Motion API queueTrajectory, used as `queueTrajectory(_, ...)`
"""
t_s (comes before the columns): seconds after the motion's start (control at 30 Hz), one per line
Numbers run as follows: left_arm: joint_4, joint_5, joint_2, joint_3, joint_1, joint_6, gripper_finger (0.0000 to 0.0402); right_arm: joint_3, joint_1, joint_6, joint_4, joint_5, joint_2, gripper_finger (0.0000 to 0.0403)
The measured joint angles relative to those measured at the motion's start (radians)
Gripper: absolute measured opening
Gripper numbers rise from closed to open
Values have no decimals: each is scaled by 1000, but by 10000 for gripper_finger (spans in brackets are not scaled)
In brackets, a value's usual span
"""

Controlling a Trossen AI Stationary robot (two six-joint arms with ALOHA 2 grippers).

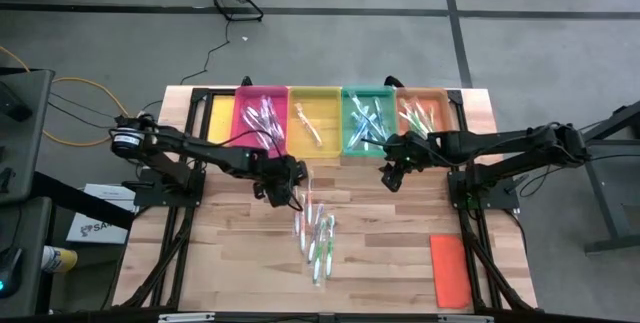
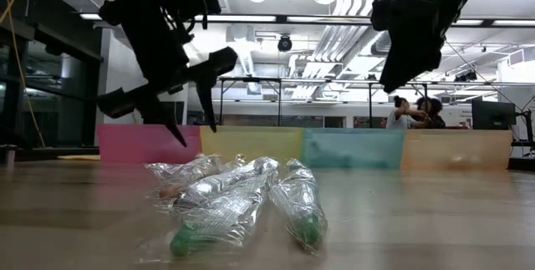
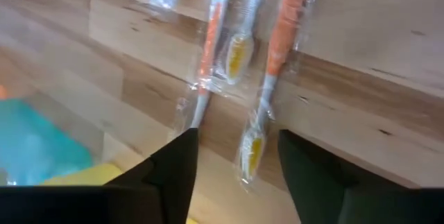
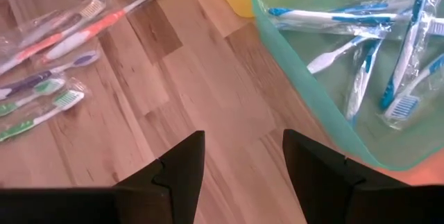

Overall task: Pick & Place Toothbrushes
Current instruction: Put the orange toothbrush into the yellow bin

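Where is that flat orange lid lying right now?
In the high view, the orange lid lies flat near the table's front right corner, right of the loose toothbrushes.

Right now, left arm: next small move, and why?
Probably lower the left gripper straight down onto the orange toothbrush. Its fingers are open and empty just above the wrapped pile, with orange handles lying right ahead of them. The right gripper waits open by the green tray.

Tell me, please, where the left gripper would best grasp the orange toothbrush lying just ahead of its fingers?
Probably mid-handle, from straight above. The orange toothbrush lies flat in its wrapper on the table, its long handle thin enough for the open left gripper to straddle crosswise.
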Motion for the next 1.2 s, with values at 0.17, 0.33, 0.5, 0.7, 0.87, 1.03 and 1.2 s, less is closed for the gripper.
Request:
queueTrajectory(0.17, 16, -13, 58, 0, 0, 54, 200, 0, 1, -2, 13, 0, 0, 188)
queueTrajectory(0.33, 40, -19, 102, 0, 0, 71, 200, 0, 1, -3, 12, -2, 0, 188)
queueTrajectory(0.5, 63, -20, 117, 1, 1, 74, 191, 0, 1, -3, 12, -3, 0, 188)
queueTrajectory(0.7, 47, -20, 130, 2, 1, 69, 132, 0, 1, -3, 12, -2, 0, 188)
queueTrajectory(0.87, 30, -20, 131, 2, 0, 11, 62, 0, 1, 0, 12, -1, 0, 188)
queueTrajectory(1.03, 5, -20, 131, 2, 0, -16, 9, 0, 1, 2, 12, -1, 0, 188)
queueTrajectory(1.2, -41, -23, 100, -2, 0, -36, 4, 0, 1, 3, 12, -1, 0, 188)
